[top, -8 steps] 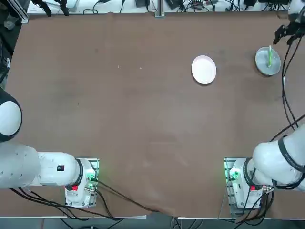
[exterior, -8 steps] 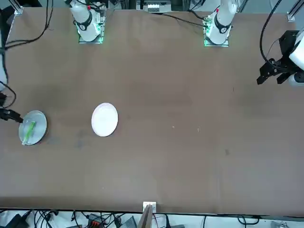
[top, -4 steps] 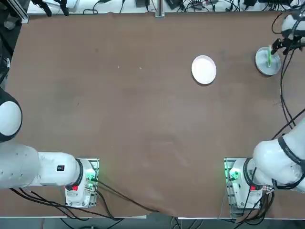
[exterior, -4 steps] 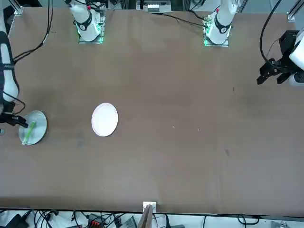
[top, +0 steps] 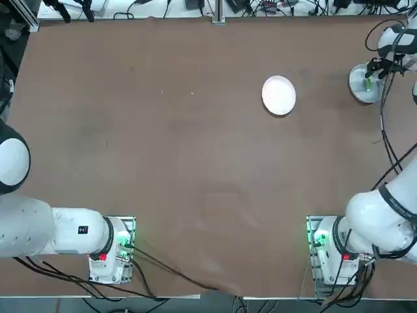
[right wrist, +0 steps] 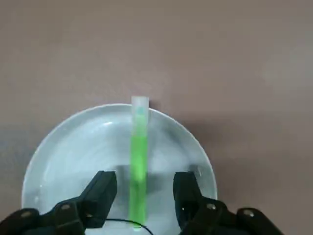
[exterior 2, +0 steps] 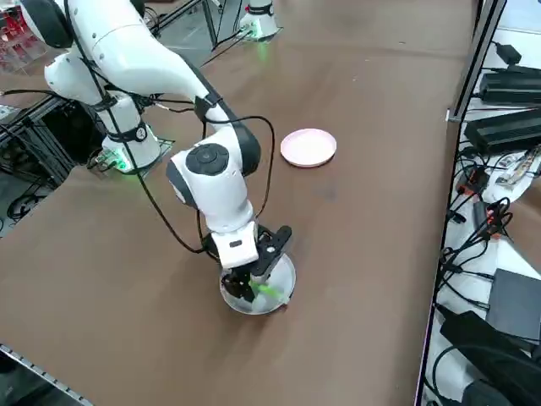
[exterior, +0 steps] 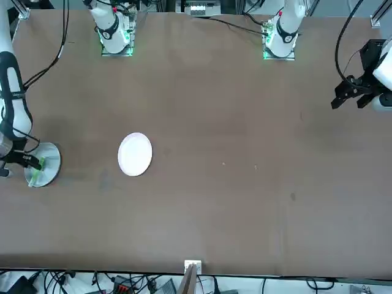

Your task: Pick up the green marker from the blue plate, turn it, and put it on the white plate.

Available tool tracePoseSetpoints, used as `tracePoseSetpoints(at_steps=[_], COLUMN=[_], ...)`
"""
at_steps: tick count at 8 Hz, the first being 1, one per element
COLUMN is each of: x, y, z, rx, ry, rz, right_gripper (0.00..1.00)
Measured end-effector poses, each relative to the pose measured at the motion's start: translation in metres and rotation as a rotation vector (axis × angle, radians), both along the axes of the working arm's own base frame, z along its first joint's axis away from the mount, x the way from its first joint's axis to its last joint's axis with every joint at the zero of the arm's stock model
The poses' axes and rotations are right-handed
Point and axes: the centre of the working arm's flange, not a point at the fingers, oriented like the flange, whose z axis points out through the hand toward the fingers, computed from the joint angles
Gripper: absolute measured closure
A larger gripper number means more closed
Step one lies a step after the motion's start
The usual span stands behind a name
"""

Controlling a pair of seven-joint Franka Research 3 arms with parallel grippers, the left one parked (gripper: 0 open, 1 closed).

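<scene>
The green marker [right wrist: 138, 147] lies across the blue plate [right wrist: 68, 152], one tip reaching just over the rim. My right gripper [right wrist: 144, 193] is down over the plate and straddles the marker, with a finger [right wrist: 100, 195] on each side. A gap shows between each finger and the marker, so the gripper is open. In the top view the gripper [top: 373, 70] covers part of the blue plate [top: 360, 90] at the far right edge of the table. The white plate [top: 279, 95] stands bare to the left of the blue plate. From the right side, the marker [exterior 2: 270, 292] shows beside the gripper [exterior 2: 247, 288].
Brown cloth covers the whole table. The blue plate [exterior: 49, 160] sits close to the table's right edge, with cables and power bricks [exterior 2: 507, 85] on a white surface along another edge. The white plate [exterior: 135, 154] is about two plate widths from it.
My right gripper has come down over the marker. Its fingers have narrowed around the marker.
</scene>
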Motion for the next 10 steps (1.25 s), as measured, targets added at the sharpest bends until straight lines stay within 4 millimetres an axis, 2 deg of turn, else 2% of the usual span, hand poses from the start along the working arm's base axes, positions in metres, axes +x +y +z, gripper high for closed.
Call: tracePoseSetpoints(at_steps=[4, 5, 6, 7, 8, 9, 10], x=[0.005, 0.005, 0.006, 0.007, 0.01, 0.014, 0.023], y=[-0.002, -0.002, -0.003, -0.003, -0.001, 0.003, 0.012], z=[-0.018, -0.021, -0.022, -0.02, -0.018, -0.014, -0.002], rx=[-0.001, -0.003, -0.004, -0.006, -0.006, -0.002, 0.005], ry=[-0.023, -0.025, -0.028, -0.033, -0.038, -0.048, -0.062], rz=[-0.012, -0.013, -0.012, -0.011, -0.009, -0.002, 0.01], right_gripper=[0.38, 0.49, 0.55, 0.78, 0.85, 0.85, 0.85])
